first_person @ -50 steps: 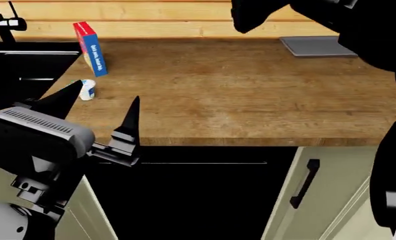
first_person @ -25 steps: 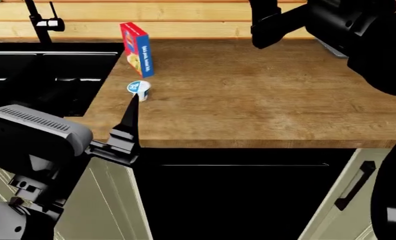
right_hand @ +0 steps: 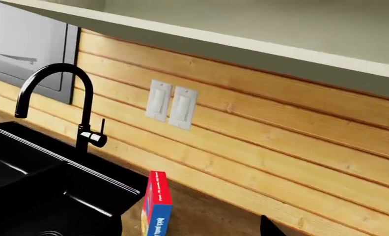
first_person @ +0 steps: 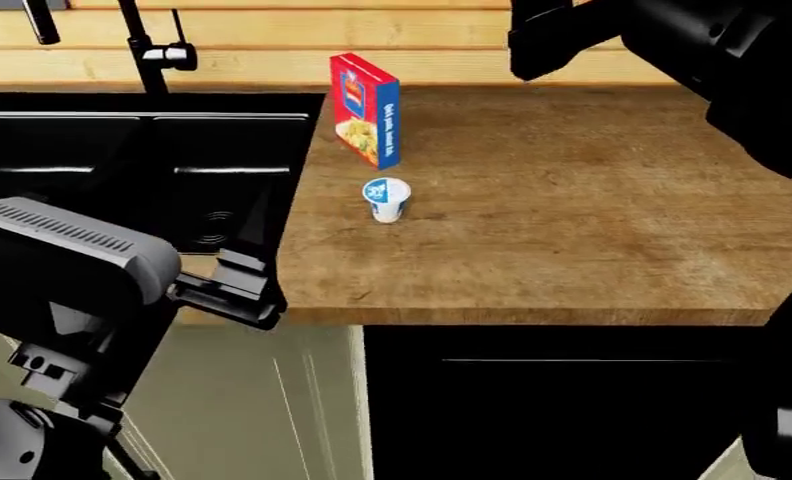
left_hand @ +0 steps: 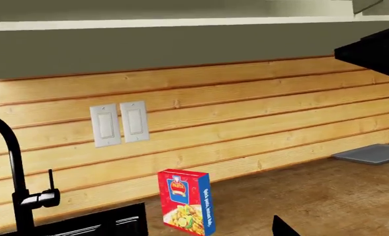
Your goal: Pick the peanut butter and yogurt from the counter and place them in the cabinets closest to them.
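Swung left since a moment ago: yogurt [first_person: 387, 199] now mid-frame on the counter [first_person: 570, 240], near the red and blue box [first_person: 365, 109], sink [first_person: 129, 170] revealed. Left gripper [first_person: 223, 290] and right gripper's state: cannot tell.

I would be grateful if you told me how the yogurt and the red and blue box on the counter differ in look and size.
The yogurt is a small white tapered cup with a round blue-and-white lid; the red and blue box is a tall, flat-sided carton showing a food picture. The box stands nearer the wall, the yogurt in front of it. Both stand upright on the counter beside the sink.
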Motion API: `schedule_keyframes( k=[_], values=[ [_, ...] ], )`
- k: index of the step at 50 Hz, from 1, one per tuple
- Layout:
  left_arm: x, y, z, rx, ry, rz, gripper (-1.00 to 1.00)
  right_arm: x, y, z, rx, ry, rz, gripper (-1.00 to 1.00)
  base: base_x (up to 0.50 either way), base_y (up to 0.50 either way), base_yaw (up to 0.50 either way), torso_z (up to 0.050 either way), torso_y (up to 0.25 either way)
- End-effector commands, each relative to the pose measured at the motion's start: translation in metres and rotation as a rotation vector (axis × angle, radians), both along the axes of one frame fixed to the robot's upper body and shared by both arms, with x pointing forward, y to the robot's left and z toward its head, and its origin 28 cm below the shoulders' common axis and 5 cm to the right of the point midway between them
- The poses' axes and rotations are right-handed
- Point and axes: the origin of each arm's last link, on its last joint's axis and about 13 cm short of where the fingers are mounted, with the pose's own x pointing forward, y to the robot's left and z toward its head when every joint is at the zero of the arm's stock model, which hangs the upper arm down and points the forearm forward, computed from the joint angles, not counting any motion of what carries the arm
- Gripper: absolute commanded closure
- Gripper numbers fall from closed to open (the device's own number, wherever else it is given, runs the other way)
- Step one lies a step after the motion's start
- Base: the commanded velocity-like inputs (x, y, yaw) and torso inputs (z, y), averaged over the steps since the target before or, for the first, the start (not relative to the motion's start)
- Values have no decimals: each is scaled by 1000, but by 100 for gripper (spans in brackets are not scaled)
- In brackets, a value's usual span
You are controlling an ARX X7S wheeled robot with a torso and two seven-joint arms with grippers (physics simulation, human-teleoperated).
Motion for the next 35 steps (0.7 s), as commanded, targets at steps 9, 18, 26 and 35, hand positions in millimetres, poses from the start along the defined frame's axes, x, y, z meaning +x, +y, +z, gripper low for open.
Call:
schedule_keyframes(
  k=[9, 18, 26, 35],
  values=[
    [1, -2, 0, 2, 0, -6, -100, -2, -4, 6, 35, -12, -31, -100, 393, 70, 0, 0, 0],
    [0, 0, 1, -2, -1, -3, -100, -4, -3, 3, 23, 8, -29, -100, 0, -16, -45, 0, 0],
    [-2, 3, 4, -10, -6, 9, -100, -8, -2, -5, 8, 48, -15, -100, 0, 0, -500, 0, 0],
    [-4, 5, 11, -7, -16, 19, -100, -13, -4, -17, -7, 80, 23, -100, 40, 229, -92, 0, 0]
  ],
)
